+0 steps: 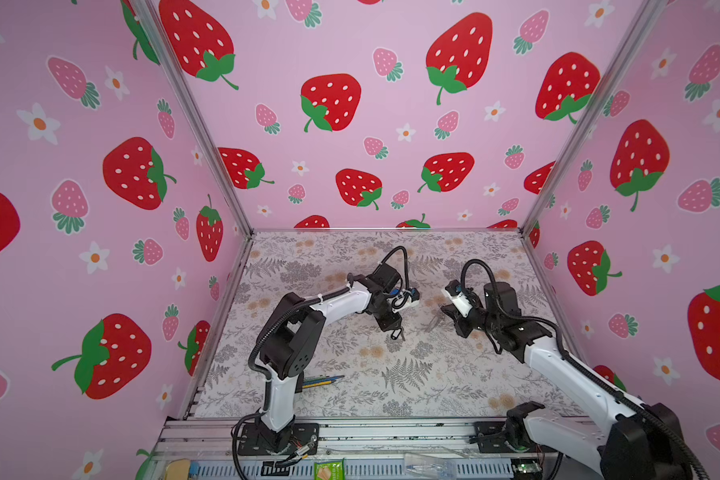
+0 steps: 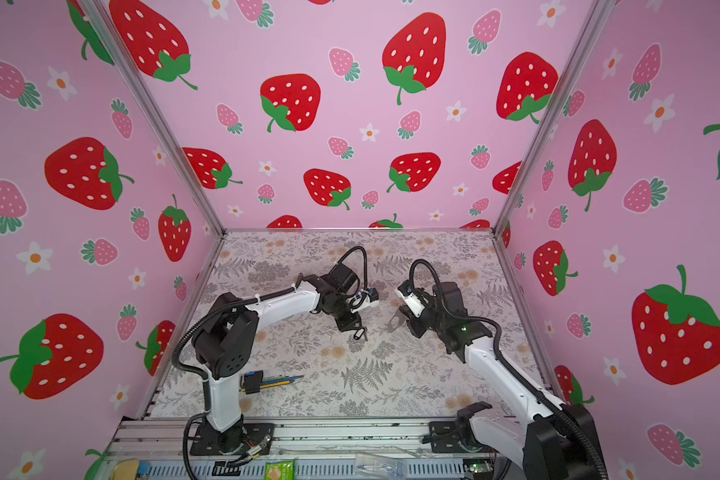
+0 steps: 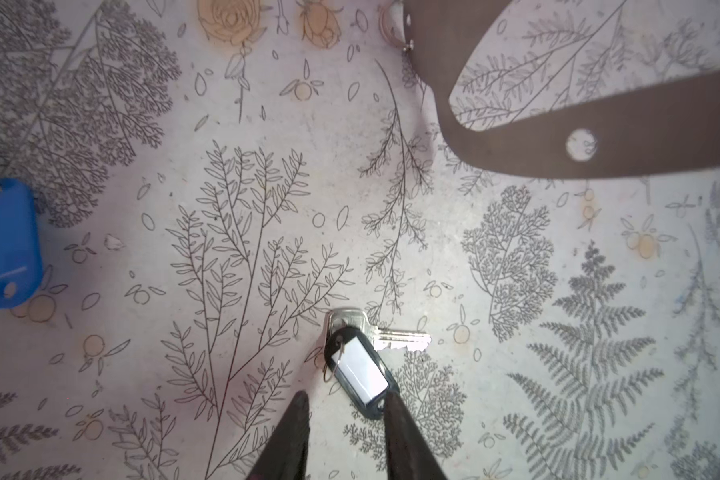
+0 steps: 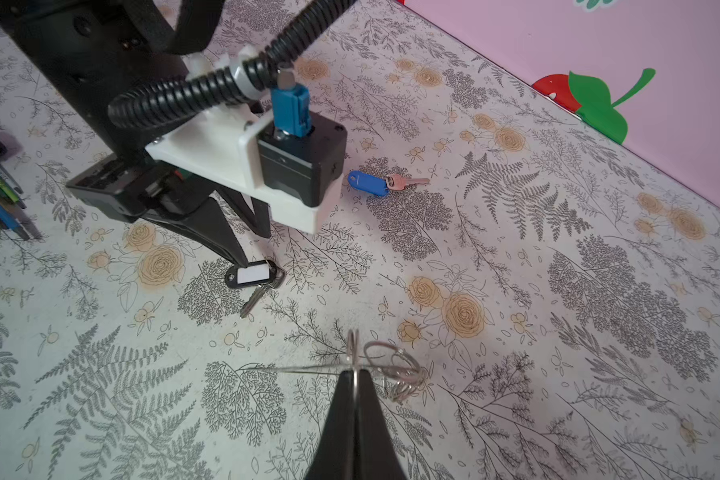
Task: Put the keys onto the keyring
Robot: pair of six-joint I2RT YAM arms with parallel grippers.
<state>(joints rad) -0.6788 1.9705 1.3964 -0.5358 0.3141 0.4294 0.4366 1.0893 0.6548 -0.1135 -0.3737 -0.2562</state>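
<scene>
Watching from beside the table (image 1: 391, 374), I see both arms reaching in toward the middle, with their claws near each other but apart. The right gripper (image 4: 354, 374) is pressed together on the keyring (image 3: 641, 145) and holds it up off the table. Its small metal rings (image 4: 395, 370) dangle just beside the fingertips. The left gripper (image 3: 346, 401) is low over the table with its fingers spread. One finger touches the end of the black-tag key (image 3: 360, 370), which seems to lie flat and is not held. The blue-tag key (image 4: 368, 184) lies on the table farther back, well apart from both claws. Neither key is on a ring yet, so I judge the step in hand is getting hold of the black-tag key. As I see it, the left claw needs to shift sideways so that both fingers straddle the tag, then pinch it and lift. After that the key's small loop has to be brought to one of the dangling rings while the right arm keeps the keyring steady. That will be fiddly, since the rings swing loose.
</scene>
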